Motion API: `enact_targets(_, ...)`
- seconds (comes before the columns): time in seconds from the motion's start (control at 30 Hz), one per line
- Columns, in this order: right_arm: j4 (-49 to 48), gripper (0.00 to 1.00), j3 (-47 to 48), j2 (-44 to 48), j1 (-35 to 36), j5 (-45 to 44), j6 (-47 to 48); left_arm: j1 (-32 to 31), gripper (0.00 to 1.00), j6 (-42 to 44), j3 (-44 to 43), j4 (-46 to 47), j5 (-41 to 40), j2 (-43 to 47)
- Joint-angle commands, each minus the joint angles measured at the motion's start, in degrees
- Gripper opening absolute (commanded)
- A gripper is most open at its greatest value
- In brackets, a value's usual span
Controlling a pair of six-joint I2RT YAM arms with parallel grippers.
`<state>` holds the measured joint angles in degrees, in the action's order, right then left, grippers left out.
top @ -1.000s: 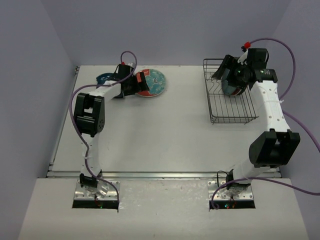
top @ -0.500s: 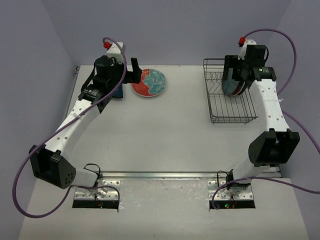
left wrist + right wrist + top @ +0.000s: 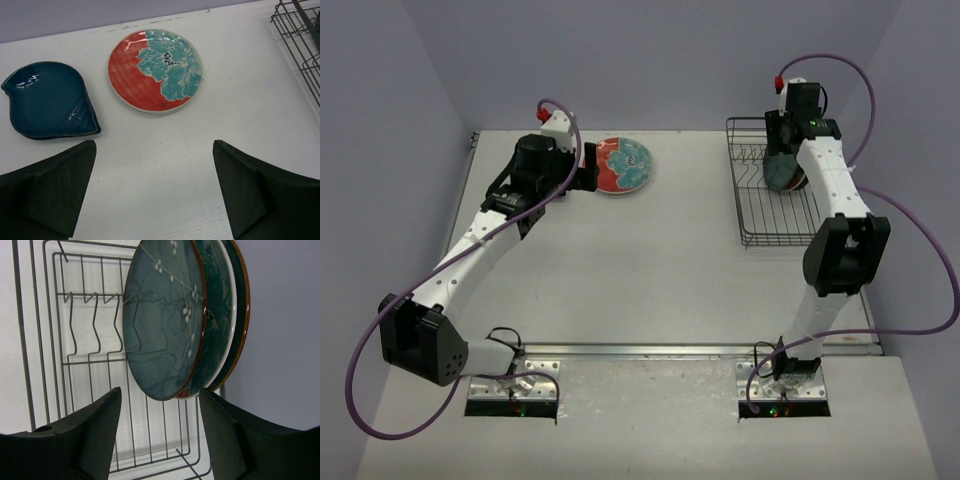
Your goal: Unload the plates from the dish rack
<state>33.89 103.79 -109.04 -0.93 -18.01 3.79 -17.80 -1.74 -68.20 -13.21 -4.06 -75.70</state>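
Three plates stand on edge at the back of the wire dish rack (image 3: pixel 741 205) (image 3: pixel 90 325): a teal-green plate (image 3: pixel 160 325) in front and two darker ones close behind it. In the top view they are a dark cluster (image 3: pixel 786 176). My right gripper (image 3: pixel 160 427) (image 3: pixel 780 150) is open. It straddles their edges without gripping, the right finger (image 3: pixel 225 435) close to the rims. A red-orange plate (image 3: pixel 155 70) (image 3: pixel 622 165) with a light-blue flower and a dark blue plate (image 3: pixel 47 100) lie flat on the table. My left gripper (image 3: pixel 155 192) (image 3: pixel 584 172) hangs open and empty just short of them.
The rack's front part (image 3: pixel 782 225) holds nothing, and its upright wire dividers (image 3: pixel 95 320) stand beside the plates. The rack's corner (image 3: pixel 300 35) shows at the left wrist view's top right. Purple cables (image 3: pixel 880 215) loop around both arms. Walls close the table's far side.
My left arm has risen from the red-orange plate and drawn back, open. My right gripper has shifted toward the rack's back, and its jaws have narrowed around the standing plates.
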Motion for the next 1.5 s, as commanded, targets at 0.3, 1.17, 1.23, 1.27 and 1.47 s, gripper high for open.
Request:
enact_targets(0.3,-4.7,0.62,8.4,-5.6,-0.2,-3.5,3.4,0.3,1.00,-0.6,-0.5,3.2,0.3,0.3)
enact_targets(1.17,-1.3,0.55,12.8,-5.8,-2.5,3.9,1.4,0.3,1.00,-1.5,-2.4,1.9,1.8,-2.0)
enact_targets(1.23,-1.8,0.55,13.0,-5.3,-2.5,2.8,3.2,0.3,1.00,-1.5,-2.3,1.9,1.8,-2.2)
enact_targets(1.27,-2.0,0.55,13.3,-5.7,-2.6,2.0,3.7,0.3,1.00,-1.5,-2.3,2.0,1.8,-2.4)
enact_targets(1.47,-2.1,0.55,13.7,-6.7,-3.5,1.2,3.8,0.3,1.00,-1.3,-2.4,2.1,1.7,-3.0)
